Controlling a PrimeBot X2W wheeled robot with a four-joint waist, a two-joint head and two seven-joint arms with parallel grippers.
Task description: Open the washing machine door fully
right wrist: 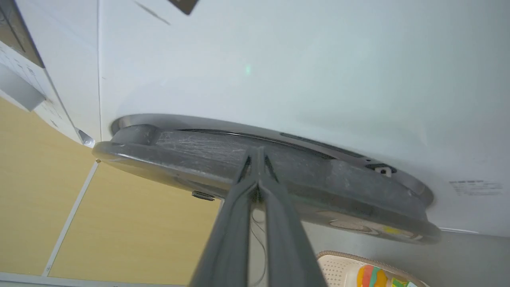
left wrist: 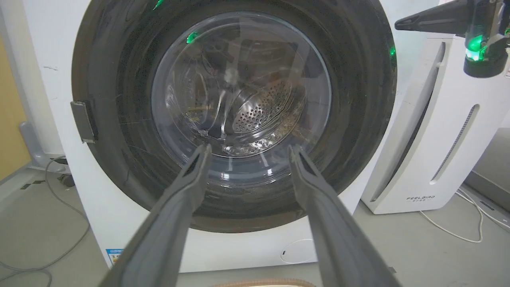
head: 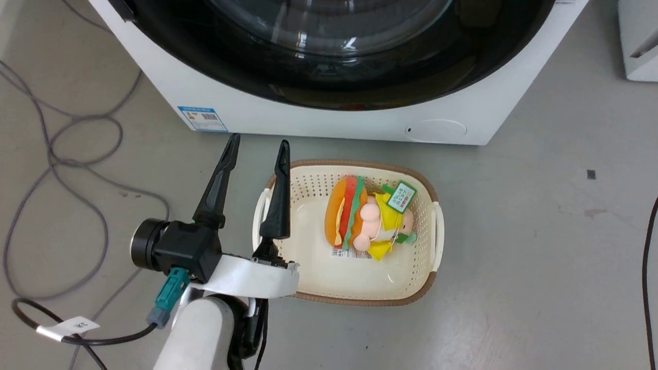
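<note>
Left gripper (head: 259, 140) rises from the lower left of the head view, fingers apart and empty, pointing at the washing machine (head: 318, 121). The washing machine door (head: 247, 67) spans the top edge. In the left wrist view the door fills the centre, looking almost shut. In the right wrist view the right gripper (right wrist: 257, 150), fingers together, has its tips at the door's rim mid-frame, and the rim stands slightly off the white front. Barely begun, I judge; nearly the whole swing is left.
</note>
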